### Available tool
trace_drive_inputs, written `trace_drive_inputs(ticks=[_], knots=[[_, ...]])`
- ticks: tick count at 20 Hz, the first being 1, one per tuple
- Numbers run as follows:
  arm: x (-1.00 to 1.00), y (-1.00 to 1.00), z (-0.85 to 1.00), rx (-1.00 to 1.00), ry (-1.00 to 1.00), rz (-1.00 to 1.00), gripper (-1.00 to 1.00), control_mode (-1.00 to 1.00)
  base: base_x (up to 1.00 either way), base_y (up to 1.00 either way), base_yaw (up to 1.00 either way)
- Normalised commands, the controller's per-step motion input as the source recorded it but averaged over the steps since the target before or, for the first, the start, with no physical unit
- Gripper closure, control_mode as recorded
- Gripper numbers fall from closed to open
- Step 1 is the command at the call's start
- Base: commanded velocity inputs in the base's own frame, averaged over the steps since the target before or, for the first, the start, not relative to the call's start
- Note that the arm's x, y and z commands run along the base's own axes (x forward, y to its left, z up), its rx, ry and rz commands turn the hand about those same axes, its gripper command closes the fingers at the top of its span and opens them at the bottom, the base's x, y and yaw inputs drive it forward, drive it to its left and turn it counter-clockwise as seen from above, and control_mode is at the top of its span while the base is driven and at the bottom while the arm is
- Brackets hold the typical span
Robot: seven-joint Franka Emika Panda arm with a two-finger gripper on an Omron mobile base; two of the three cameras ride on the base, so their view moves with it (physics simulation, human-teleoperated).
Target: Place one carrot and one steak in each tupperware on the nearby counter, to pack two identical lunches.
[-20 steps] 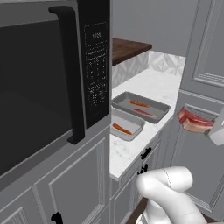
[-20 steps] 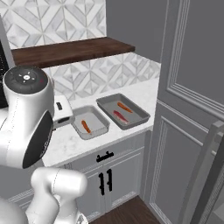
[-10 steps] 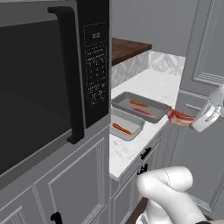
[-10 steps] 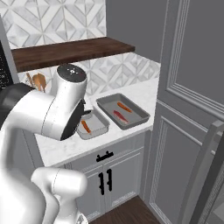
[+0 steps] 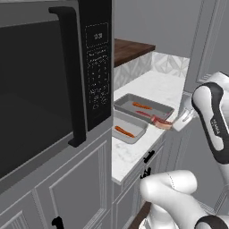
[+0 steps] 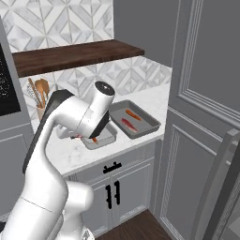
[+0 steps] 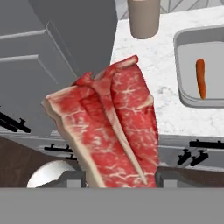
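We see our gripper with its jaws partway apart, clamped on a steak. In the left base view it hangs over the counter edge, at three o'clock from the near tupperware, which holds one carrot.

Glossy white rounded arm, dark joint bands
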Motion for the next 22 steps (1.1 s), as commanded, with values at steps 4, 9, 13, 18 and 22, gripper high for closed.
trace_drive_inputs(ticks=[4, 9, 13, 18, 22], knots=[[1.0, 0.31, -0.45, 0.06, 0.0, -0.02, 1.0, -1.0, 0.0, 0.0, 0.0], [1.0, 0.31, -0.47, 0.03, 0.0, -0.13, 1.0, -1.0, 0.0, 0.0, 0.0], [1.0, 0.22, -0.25, 0.0, 0.01, -0.09, 1.0, -1.0, 0.0, 0.0, 0.0], [0.79, 0.13, -0.23, 0.0, 0.07, 0.0, 1.0, -1.0, 0.0, 0.0, 0.0], [0.75, 0.04, -0.26, -0.01, 0.08, 0.05, 1.0, -1.0, 0.0, 0.0, 0.0]])
